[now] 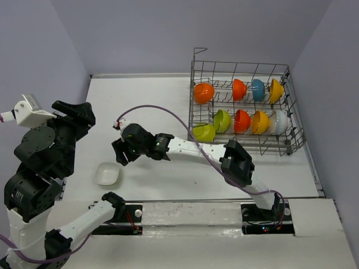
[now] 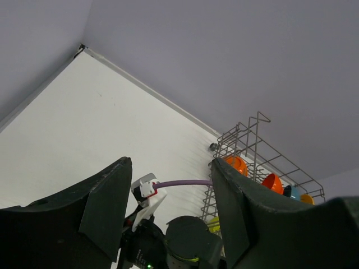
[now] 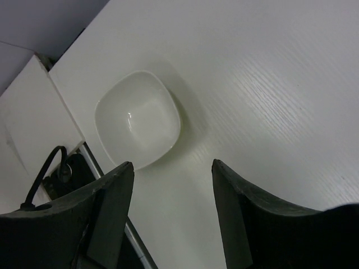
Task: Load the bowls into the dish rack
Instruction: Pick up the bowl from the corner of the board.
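Note:
A white squarish bowl (image 1: 106, 174) (image 3: 137, 119) lies upright on the table near the front left. My right gripper (image 1: 119, 152) (image 3: 171, 163) hovers just behind and right of it, open, with nothing between the fingers. The grey wire dish rack (image 1: 291, 137) (image 2: 252, 140) stands at the back right. It holds several bowls on edge in two rows: orange (image 1: 203, 92), red-orange (image 1: 239, 89), blue (image 1: 257, 89), yellow (image 1: 275, 91), lime green (image 1: 222, 120), white (image 1: 280, 121) and others. My left gripper (image 2: 171, 162) is raised at the far left, open and empty, facing the right arm and the rack.
The right arm (image 1: 235, 162) stretches diagonally across the table's middle, and its purple cable (image 1: 162, 109) loops above it. The white mounting strip (image 1: 190, 216) runs along the near edge just in front of the white bowl. Walls close the table at the back and sides.

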Action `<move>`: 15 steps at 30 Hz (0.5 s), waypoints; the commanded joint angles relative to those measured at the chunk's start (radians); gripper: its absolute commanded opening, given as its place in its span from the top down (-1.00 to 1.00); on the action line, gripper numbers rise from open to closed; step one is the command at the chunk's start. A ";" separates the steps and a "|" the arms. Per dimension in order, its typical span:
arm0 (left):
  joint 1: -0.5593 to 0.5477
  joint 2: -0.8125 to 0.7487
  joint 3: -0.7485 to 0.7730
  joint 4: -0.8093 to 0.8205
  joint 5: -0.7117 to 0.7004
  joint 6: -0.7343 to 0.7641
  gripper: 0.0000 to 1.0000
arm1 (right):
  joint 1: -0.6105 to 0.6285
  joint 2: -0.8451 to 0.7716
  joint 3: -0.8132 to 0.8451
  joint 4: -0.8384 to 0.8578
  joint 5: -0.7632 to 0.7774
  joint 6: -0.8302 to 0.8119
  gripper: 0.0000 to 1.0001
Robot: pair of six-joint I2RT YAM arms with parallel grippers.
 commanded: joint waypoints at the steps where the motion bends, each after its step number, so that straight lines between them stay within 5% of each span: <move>1: 0.004 0.025 0.033 0.003 -0.023 -0.019 -0.36 | 0.016 0.050 0.067 0.068 -0.044 0.020 -0.27; 15: 0.004 0.045 0.014 0.013 -0.012 -0.023 -0.35 | 0.025 0.206 0.196 0.096 0.011 0.028 -0.23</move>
